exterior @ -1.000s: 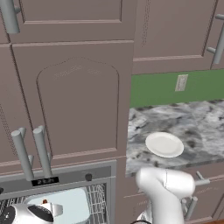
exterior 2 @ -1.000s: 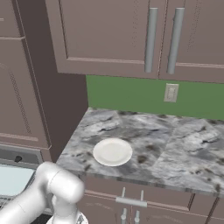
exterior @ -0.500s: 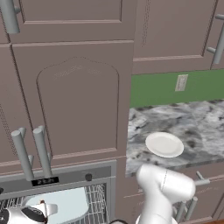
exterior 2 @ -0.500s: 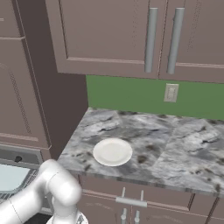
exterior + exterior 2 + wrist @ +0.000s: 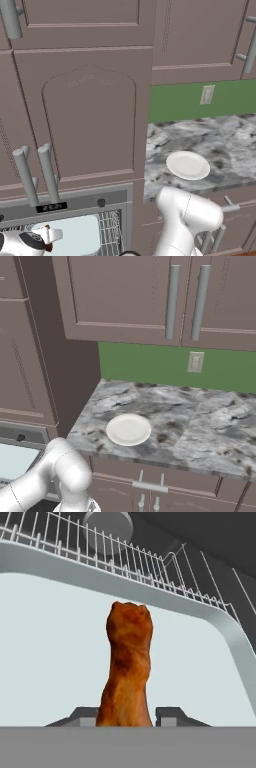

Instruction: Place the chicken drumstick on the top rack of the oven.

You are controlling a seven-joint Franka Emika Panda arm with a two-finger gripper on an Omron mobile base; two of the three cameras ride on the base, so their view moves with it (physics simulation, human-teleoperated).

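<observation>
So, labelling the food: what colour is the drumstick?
Glossy reddish-brown, darker in patches; the drumstick shows best in the hand view.

A round white plate (image 5: 187, 165) sits on the grey marbled counter (image 5: 225, 145), near its front edge and left end. A pale outlet (image 5: 195, 362) is set in the green backsplash (image 5: 145, 366). Mauve cabinets (image 5: 125, 296) with silver bar handles (image 5: 171, 302) hang above. A pale tray (image 5: 50, 662) lies low at left.

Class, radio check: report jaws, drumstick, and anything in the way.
Jaws shut on chicken drumstick. Drumstick over pale tray inside oven. Top rack wires beyond. Nothing blocking seen.
</observation>
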